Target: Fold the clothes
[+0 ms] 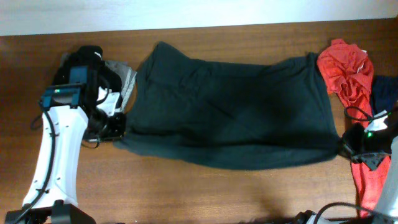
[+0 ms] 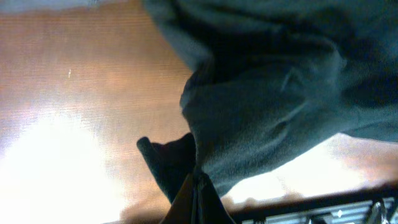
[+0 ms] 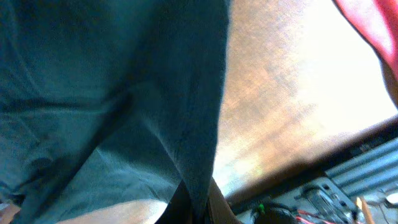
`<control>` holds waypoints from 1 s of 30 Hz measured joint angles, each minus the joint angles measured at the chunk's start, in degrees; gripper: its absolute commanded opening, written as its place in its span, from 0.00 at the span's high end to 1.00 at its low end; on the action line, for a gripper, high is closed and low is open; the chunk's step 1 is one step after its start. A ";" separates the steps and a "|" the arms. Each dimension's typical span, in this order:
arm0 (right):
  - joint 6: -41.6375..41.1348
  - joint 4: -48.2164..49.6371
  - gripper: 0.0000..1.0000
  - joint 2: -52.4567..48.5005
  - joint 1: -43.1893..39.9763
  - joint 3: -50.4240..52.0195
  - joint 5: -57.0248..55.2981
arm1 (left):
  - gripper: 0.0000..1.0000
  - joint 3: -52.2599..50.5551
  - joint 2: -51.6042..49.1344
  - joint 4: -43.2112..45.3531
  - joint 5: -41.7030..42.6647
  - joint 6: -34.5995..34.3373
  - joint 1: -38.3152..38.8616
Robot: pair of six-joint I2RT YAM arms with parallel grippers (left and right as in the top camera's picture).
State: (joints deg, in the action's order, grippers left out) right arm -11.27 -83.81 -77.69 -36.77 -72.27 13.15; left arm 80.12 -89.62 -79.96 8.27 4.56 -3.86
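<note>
The dark T-shirt point(image 1: 230, 118) is spread across the worktop point(image 1: 186, 186), its near corners pinched by the left claw point(image 1: 118, 129) and right claw point(image 1: 344, 147), both clenched on fabric. The hem is likely stretched for an even fold.

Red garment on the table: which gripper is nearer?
Right. The right gripper, jaws shut on a corner of the dark T-shirt, sits close beside the red garment. The left gripper holds the opposite end, the whole shirt between.
</note>
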 measured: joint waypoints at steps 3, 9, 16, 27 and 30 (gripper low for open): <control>-0.55 -1.27 0.95 0.94 0.02 0.00 -4.68 | 1.00 0.02 0.02 -3.96 0.00 -0.02 -2.64; -0.83 3.82 0.91 0.79 0.02 0.31 -5.31 | 1.00 0.02 0.02 -2.49 0.70 -0.04 -4.48; -0.98 12.46 0.91 -4.76 0.09 0.44 0.48 | 1.00 -0.20 0.02 13.92 1.44 0.00 -4.42; -0.48 11.26 0.96 -8.98 0.09 -0.42 2.62 | 1.00 1.07 -3.69 12.87 3.45 0.63 -1.95; -0.22 5.60 0.96 -3.37 0.09 -2.78 2.62 | 1.00 5.29 -3.10 7.17 4.57 1.51 -1.99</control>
State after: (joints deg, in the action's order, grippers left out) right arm -11.49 -78.22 -81.06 -36.69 -75.05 15.77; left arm 85.41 -92.73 -72.79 12.84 6.07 -5.85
